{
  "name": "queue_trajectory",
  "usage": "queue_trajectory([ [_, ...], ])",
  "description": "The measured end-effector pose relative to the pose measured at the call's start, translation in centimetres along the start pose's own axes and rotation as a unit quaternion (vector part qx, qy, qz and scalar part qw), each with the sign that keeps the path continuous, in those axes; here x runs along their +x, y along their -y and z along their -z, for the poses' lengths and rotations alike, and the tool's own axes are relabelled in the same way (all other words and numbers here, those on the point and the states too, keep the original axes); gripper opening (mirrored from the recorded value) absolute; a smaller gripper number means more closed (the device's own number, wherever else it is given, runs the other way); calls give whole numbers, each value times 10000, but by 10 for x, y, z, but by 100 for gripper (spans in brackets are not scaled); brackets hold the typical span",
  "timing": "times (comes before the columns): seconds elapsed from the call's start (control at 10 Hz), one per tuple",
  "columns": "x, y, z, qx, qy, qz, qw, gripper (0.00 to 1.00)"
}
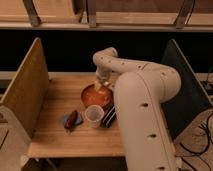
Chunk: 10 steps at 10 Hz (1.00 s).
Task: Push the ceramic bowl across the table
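Observation:
The orange-red ceramic bowl [94, 96] sits on the light wooden table [55, 131], near its middle. My white arm reaches over from the right and bends down to the bowl. My gripper [99, 86] hangs at the bowl's far rim, over its inner edge. Whether it touches the bowl does not show.
A small white cup [94, 115] stands just in front of the bowl. A dark striped object [109, 117] lies to the cup's right. A red and blue item [71, 120] lies to the cup's left. Upright panels stand at the left [25, 90] and right [187, 90] sides.

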Motion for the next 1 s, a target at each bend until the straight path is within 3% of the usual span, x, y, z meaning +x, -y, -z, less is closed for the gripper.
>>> queue_trajectory([
  [0.5,0,0,0,-1,0,0,10000,64],
  [0.6,0,0,0,0,0,0,10000,60],
  [0.9,1,1,1,-10,2,19,10000,32],
  [1.0,11,8,7,-35,9,270,9996,18],
])
